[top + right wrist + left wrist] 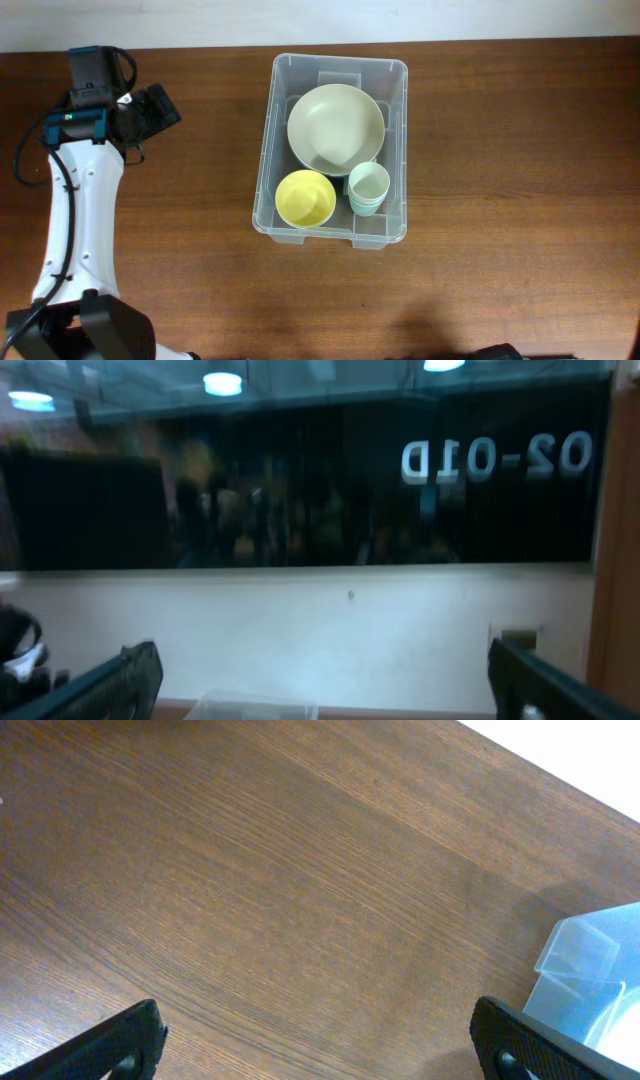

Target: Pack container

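The container holds a pale bowl, yellow bowl and stacked cups. The left gripper, well left of it, gapes empty. The right gripper gapes too.

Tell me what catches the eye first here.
A clear bin sits in the middle of the table, holding a big pale bowl, a small yellow bowl and a stack of mint cups. The white left arm stands at the table's left side, jaws open over bare wood.
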You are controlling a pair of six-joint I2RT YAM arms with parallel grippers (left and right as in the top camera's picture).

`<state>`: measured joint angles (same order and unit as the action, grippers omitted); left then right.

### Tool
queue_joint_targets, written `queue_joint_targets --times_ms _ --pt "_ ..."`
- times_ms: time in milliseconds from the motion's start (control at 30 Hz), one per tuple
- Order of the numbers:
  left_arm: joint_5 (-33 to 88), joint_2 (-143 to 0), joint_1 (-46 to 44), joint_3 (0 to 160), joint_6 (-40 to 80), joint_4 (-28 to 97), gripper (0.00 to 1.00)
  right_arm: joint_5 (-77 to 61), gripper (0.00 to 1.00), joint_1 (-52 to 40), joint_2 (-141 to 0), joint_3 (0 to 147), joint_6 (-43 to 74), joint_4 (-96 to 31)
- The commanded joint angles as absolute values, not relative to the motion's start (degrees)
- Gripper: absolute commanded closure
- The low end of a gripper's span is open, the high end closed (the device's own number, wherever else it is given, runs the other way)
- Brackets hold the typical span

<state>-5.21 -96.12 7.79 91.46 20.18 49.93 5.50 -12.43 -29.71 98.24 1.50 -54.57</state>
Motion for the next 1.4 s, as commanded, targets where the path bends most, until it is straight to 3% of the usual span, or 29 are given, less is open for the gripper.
queue_joint_targets --times_ms 0,167,367,567,800,1367 --pt "-5.63 -96.12 7.90 92.18 20.10 49.95 0.00 8.51 0.01 -12.99 -21.56 84.25 1.48 -47.35" --pt "-5.63 -96.12 7.90 92.18 20.10 49.95 0.00 11.46 0.01 -13.02 -12.84 63.05 0.75 -33.39" --pt "-5.63 -96.12 7.90 92.18 20.10 49.95 0.00 11.03 0.01 -12.45 -11.51 37.26 -1.67 -7.70" --pt "-5.63 -96.12 7.90 92.18 20.10 49.95 0.00 5.61 0.01 -6.57 -10.74 15.75 4.21 14.59" --pt "-5.63 -96.12 7.90 92.18 20.10 49.95 0.00 6.68 0.01 -5.91 -0.16 5.69 4.78 12.05" --pt "-5.63 -96.12 7.90 92.18 20.10 49.95 0.00 6.66 0.01 -5.91 -0.19 0.32 4.97 5.63"
